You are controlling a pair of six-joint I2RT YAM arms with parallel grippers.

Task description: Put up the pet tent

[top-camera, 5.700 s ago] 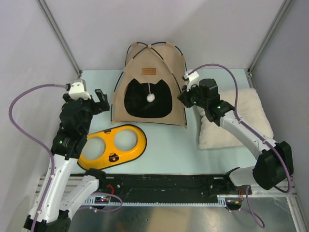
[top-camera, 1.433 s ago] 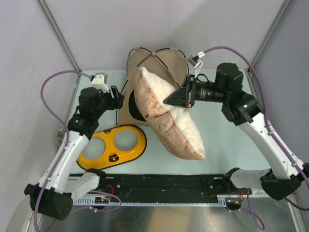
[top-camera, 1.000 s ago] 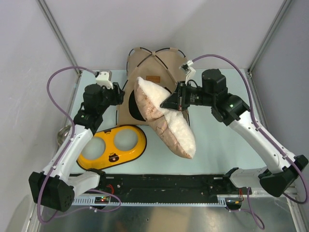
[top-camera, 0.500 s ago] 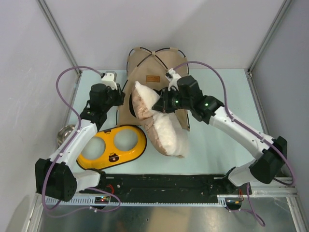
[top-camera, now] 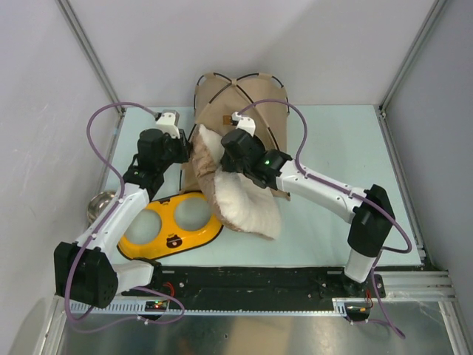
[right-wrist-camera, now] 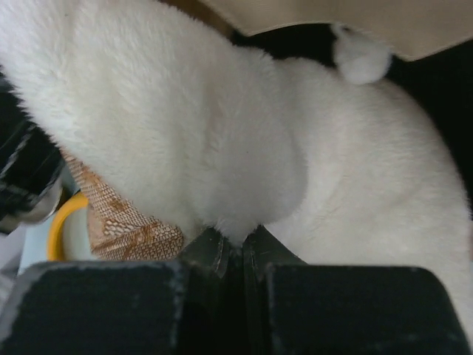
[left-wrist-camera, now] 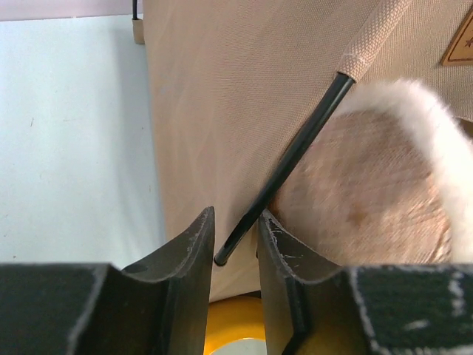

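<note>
Pale-blue tabletop carried the pet tent. Right gripper, clamped on the pillow, needed to feed it in low, with left gripper astride a pole (grip unclear) as brace.

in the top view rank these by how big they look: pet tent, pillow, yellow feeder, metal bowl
1. pet tent and pillow: about alike, the tent partly hidden
2. yellow feeder
3. metal bowl
</note>
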